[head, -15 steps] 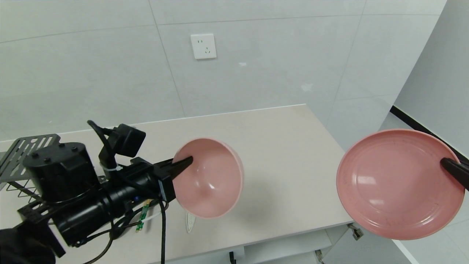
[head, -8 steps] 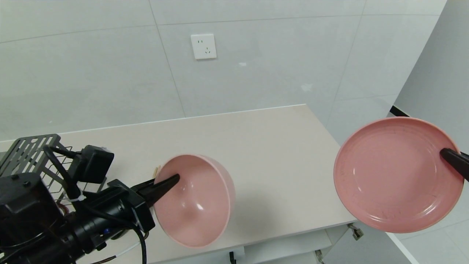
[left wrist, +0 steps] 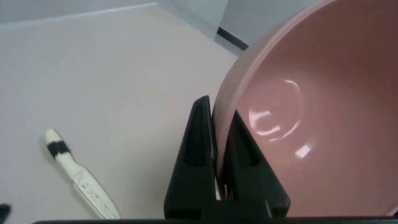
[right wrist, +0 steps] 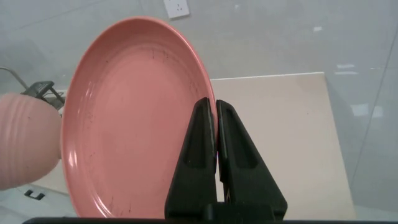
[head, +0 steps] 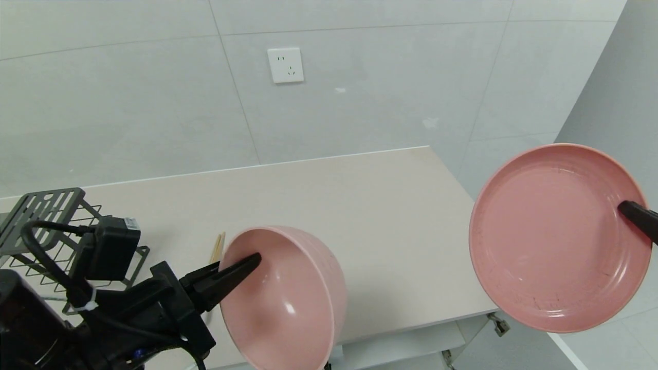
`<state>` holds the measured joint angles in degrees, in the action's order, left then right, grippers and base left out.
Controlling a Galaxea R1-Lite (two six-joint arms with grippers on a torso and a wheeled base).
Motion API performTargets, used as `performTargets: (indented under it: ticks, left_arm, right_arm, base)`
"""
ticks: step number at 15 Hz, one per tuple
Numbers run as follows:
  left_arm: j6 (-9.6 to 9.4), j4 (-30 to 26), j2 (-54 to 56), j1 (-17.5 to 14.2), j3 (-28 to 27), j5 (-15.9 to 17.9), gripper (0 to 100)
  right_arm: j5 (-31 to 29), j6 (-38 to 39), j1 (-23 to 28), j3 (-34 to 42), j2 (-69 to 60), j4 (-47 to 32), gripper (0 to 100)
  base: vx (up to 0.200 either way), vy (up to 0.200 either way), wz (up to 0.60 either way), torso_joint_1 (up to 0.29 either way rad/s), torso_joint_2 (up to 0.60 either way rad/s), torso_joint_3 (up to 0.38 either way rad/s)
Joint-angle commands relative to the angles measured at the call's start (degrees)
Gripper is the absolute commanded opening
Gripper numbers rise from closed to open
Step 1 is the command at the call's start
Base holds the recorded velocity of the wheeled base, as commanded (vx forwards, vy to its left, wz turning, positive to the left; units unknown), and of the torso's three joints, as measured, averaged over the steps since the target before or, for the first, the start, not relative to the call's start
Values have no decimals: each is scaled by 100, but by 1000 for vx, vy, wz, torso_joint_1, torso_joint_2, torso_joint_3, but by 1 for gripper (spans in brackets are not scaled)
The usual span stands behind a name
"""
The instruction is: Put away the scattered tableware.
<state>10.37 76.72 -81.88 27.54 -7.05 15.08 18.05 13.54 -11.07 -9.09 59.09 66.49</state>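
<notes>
My left gripper (head: 248, 263) is shut on the rim of a pink bowl (head: 293, 303), one finger inside and one outside. The bowl hangs tilted over the table's front edge. The left wrist view shows the same pinch (left wrist: 217, 112) on the bowl (left wrist: 311, 112). To the right, off the table's side, my right gripper (head: 624, 208) is shut on the rim of a pink plate (head: 550, 236), which is held nearly upright. The right wrist view shows the fingers closed (right wrist: 215, 106) on the plate (right wrist: 130, 118), with the bowl (right wrist: 25, 140) farther off.
A black wire rack (head: 43, 205) stands at the table's left end. Wooden chopsticks (head: 217, 247) lie beside the bowl on the beige table (head: 390, 216). A white-handled knife (left wrist: 81, 183) lies on the tabletop beneath the left arm. A tiled wall runs behind.
The left arm has drawn back with the bowl, toward the table's front edge, uncovering the chopsticks. The right gripper has raised the plate a little.
</notes>
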Motion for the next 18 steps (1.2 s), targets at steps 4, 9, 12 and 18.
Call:
performTargets:
  ticks: [4,9,12,18]
  left_arm:
    - [-352,1328,-583,463,168,-708,0]
    - [-607,1328,-917,621,212,-1077,0]
    - [-598,1328,-1488,999,107,-1086,0]
    - [-1055,1328,-1629,1025,-332,-1939,0]
  right_arm:
    - [-12,-440,-97,145,68,5,0]
    - [-12,-827,-211,180,252,31,0]
    - [-12,-827,-695,127,402,49,0]
    - [-12,-1354,-712,92,903,339,0]
  base:
    - [0,0,0,0,0,0]
    - [0,0,0,0,0,0]
    - [0,0,0,0,0,0]
    - [0,0,0,0,0,0]
